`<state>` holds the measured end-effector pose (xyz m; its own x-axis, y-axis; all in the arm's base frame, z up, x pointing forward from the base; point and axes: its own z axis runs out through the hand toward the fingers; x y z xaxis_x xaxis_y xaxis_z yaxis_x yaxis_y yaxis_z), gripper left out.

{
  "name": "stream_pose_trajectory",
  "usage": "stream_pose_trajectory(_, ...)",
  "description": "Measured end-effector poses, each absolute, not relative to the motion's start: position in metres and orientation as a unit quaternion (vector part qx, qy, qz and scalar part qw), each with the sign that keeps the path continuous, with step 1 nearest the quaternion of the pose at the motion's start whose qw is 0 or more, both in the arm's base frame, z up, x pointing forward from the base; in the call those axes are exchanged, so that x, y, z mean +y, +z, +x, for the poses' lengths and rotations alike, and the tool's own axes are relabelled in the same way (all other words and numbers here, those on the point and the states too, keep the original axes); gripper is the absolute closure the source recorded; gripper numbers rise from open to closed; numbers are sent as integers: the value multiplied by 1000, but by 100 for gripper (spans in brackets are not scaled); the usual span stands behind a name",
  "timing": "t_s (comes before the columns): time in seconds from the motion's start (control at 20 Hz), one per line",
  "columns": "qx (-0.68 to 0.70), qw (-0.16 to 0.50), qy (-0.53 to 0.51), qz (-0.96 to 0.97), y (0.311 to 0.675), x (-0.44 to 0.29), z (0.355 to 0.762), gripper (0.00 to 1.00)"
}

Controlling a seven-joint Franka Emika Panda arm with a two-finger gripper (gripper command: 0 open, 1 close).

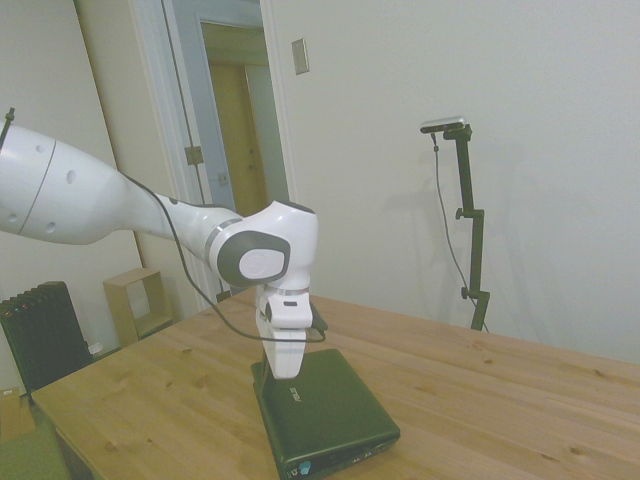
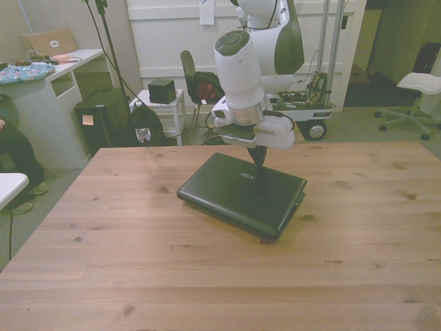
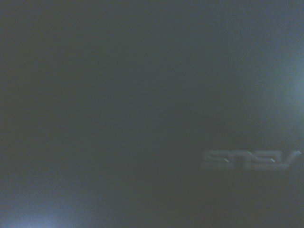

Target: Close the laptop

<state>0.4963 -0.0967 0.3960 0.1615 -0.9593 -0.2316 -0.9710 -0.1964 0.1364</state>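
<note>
Nearly finished: small black glossy-lidded laptop [image 2: 242,191] is lying seemingly shut flat, white arm's gripper [image 2: 258,157] pressing it, finger spread unclear.

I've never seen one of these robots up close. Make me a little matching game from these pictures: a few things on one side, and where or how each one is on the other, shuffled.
Things:
1. laptop
2. gripper
3. silver logo
4. wooden table

Descriptions:
A. bears the laptop
B. lid down, lying flat
C. pressed down on the lid, near its far edge
D. faint lettering on the glossy dark lid

Right pairs: 1-B, 2-C, 3-D, 4-A
</note>
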Motion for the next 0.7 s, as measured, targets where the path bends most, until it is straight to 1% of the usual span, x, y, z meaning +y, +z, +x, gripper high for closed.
stream_pose_trajectory(0.2, 650, 12, 112, -752, 377, -123, 484, 100)
stream_pose_trajectory(0.3, 661, 14, 109, -743, 374, -141, 481, 100)
stream_pose_trajectory(0.45, 656, 17, 103, -747, 380, -144, 481, 100)
stream_pose_trajectory(0.6, 628, 28, 86, -773, 403, -123, 481, 100)
stream_pose_trajectory(0.65, 616, 34, 76, -783, 418, -115, 479, 0)
stream_pose_trajectory(0.7, 604, 41, 66, -794, 437, -106, 474, 0)
